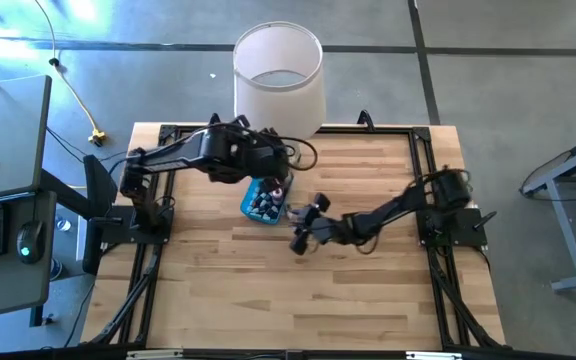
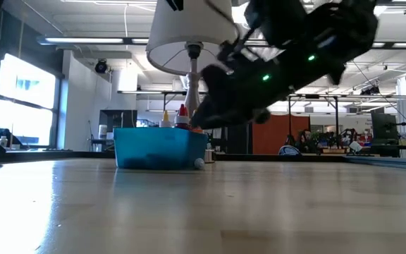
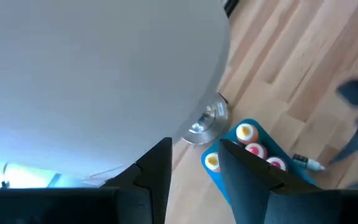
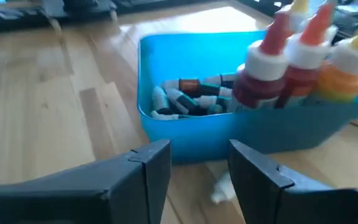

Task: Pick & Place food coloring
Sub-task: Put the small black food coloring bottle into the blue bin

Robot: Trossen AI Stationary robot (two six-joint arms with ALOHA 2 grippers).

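Food coloring (image 4: 197,99) sits in the blue tray (image 4: 185,140) near the table (image 1: 368,300) middle: small vials lying flat, taller dropper bottles (image 4: 291,71) upright at one end. Right gripper (image 4: 197,168) hovers low just beside the tray, fingers spread and holding nothing. Left gripper (image 3: 194,168) (up by the white lampshade (image 1: 279,70)) hangs above the tray, fingers also apart and empty.

A glossy blue plastic tray (image 4: 185,146) of smooth plastic dropper bottles (image 4: 272,68) sits on a satin-finished, pale wood-plank table (image 1: 298,290).
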